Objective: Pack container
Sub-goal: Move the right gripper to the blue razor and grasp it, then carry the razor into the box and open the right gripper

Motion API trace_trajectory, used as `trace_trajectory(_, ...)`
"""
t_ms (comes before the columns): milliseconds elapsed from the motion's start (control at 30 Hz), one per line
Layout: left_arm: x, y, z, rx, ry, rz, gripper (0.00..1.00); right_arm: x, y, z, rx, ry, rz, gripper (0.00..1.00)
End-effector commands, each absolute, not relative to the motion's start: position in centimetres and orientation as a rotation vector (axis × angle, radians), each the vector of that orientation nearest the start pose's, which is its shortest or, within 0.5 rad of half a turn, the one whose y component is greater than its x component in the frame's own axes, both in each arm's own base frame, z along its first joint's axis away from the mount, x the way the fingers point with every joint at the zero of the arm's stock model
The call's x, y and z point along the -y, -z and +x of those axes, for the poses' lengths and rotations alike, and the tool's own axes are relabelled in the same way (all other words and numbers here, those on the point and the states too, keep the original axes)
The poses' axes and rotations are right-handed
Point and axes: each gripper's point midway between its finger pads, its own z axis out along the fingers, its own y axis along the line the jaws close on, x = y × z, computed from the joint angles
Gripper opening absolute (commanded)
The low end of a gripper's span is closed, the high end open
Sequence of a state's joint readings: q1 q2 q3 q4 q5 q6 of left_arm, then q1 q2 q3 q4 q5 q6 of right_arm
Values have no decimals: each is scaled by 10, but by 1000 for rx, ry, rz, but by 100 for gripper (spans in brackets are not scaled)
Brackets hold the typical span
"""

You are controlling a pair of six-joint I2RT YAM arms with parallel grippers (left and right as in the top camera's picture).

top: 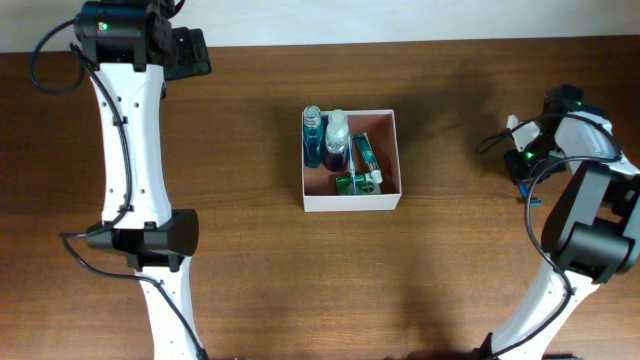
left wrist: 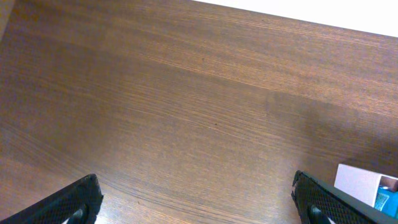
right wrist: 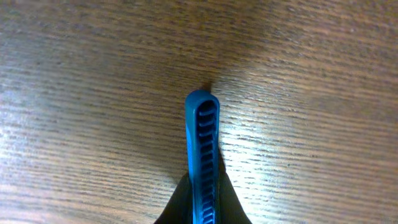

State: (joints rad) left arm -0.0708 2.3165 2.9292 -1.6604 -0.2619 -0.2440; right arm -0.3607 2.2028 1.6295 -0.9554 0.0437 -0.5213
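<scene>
The container (top: 350, 203) sits at the centre of the overhead view on the brown table (top: 250, 280), and it is already partly filled. A blue bottle (top: 314, 138) and a clear bottle with a pale cap (top: 337, 133) lie side by side along its left wall. A green tube (top: 365, 155) lies to their right, with a small green piece (top: 350, 183) near the lower wall. The right part of the reddish floor is bare, so there is room for more. At the right edge of the overhead view, well apart from the box, the right tool (right wrist: 203, 202) is closed narrowly around a slim blue ribbed item (right wrist: 203, 143), whose rounded end points out over bare wood. The left tool (left wrist: 196, 198) stands wide and holds nothing, parked in the upper left of the overhead view. Only a white corner of the box shows at the lower right of its wrist view. Packing looks well advanced: what seems left is carrying the blue item across and releasing it inside.
</scene>
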Motion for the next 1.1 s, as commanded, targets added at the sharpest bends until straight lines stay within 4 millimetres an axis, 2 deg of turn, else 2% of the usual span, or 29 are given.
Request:
trace_trajectory(0,-12,-297,483,-2544,-221,-326,99,137,11,396,-3149,52,-120,4)
trace_trajectory(100,-12,-297,483,-2544,-221,-326,99,126,-11,417,-3108,70,-14,4)
trace_trajectory(200,-12,-297,483,-2544,-221,-326,99,106,-45,441,-3054,46,-18,4)
trace_trajectory(300,-12,-297,483,-2544,-221,-325,99,69,-96,469,-2964,-42,-118,4)
trace_trajectory(333,-12,-297,483,-2544,-221,-325,99,47,-134,482,-2899,-63,-134,4)
trace_trajectory(367,-12,-297,483,-2544,-221,-326,99,35,-154,487,-2865,-64,-128,4)
trace_trajectory(467,-12,-297,483,-2543,-221,-325,99,4,-196,492,-2793,-78,-143,4)
trace_trajectory(533,-12,-297,483,-2544,-221,-326,99,-22,-214,489,-2774,-120,-143,4)
trace_trajectory(600,-12,-297,483,-2544,-221,-326,99,-50,-218,482,-2785,-206,-153,4)
trace_trajectory(700,-12,-297,483,-2544,-221,-326,99,-95,-213,466,-2837,-340,-152,4)
trace_trajectory(800,-12,-297,483,-2544,-221,-326,99,-121,-208,457,-2869,-364,-158,4)
trace_trajectory(833,-12,-297,483,-2544,-221,-326,99,-138,-203,452,-2885,-373,-175,4)
trace_trajectory(967,-12,-297,483,-2544,-221,-325,99,-163,-184,439,-2950,-385,-152,4)
trace_trajectory(1067,-12,-297,483,-2544,-222,-326,99,-179,-155,431,-3019,-391,-16,4)
